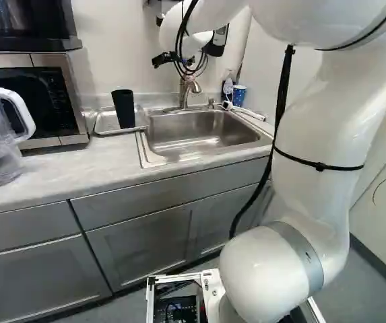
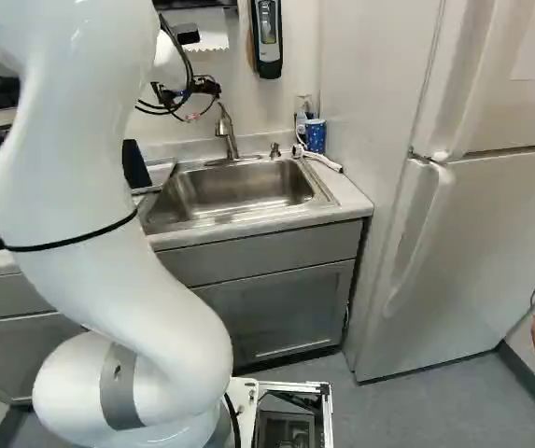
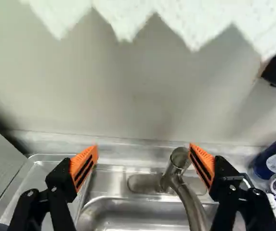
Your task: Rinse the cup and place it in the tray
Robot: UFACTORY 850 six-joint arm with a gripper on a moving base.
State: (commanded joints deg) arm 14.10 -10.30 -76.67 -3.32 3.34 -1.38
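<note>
The black end effector [image 2: 188, 93], fingers spread wide, holds nothing; tall black cup [image 1: 124, 109] below left, silver metal faucet [image 3: 176, 168] ahead.

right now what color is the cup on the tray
Black; the left base view shows the cup best.

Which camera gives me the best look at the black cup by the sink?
The left base view: the black cup shows whole, standing in the metal tray. In the right base view the arm hides part of it; the wrist view shows at most an unclear dark edge.
</note>
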